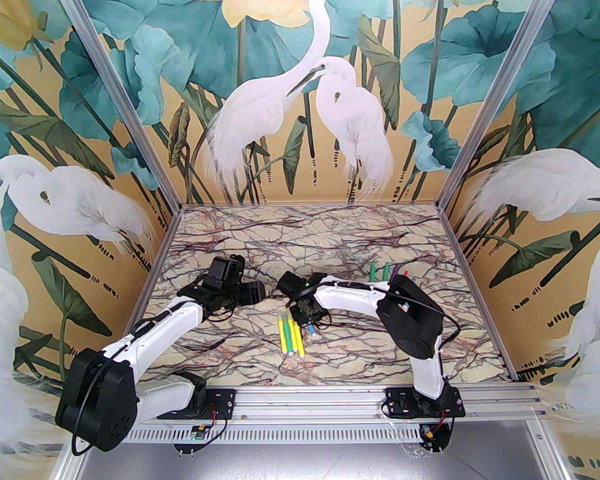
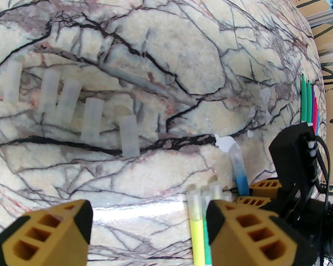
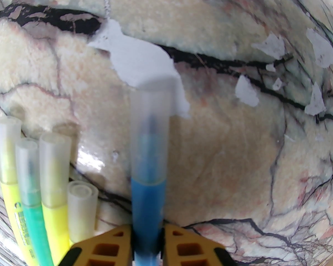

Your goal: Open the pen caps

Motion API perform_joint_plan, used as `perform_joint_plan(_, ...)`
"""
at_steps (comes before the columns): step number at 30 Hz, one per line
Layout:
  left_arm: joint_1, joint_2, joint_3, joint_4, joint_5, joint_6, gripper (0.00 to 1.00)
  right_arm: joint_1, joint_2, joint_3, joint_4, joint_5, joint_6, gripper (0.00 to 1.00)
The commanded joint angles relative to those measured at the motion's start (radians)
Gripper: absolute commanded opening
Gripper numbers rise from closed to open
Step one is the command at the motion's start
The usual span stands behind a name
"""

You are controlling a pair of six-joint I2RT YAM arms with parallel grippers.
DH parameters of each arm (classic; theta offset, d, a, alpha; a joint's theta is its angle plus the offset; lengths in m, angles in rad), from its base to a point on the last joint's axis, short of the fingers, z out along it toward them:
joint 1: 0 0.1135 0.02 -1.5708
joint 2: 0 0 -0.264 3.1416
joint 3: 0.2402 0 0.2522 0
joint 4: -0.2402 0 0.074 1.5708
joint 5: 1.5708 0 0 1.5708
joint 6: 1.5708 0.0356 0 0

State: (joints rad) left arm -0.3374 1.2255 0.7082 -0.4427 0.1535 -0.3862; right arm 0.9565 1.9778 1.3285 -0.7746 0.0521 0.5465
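Right end effector clamped on the blue pen, translucent cap on, beside a capped yellow pen. Left end effector apart, empty, facing loose caps on the marble surface.

- Bright, even, lit from above; soft shadows on table
- Glare streak across it in left wrist view
- Fisheye bending at wrist-view edges
- Blue pen blurred
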Motion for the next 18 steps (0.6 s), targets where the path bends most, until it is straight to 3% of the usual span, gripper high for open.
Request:
perform_joint_plan(1,0.008,0.014,-0.01,0.045,0.068,-0.014,0.73,0.005,-0.01,-0.012,-0.019,0.027,0.014,0.2)
perform_joint_plan(18,0.008,0.06,0.0,0.183,0.314,-0.08,0.77,0.005,-0.231,-0.12,0.153,-0.046,-0.029,0.2)
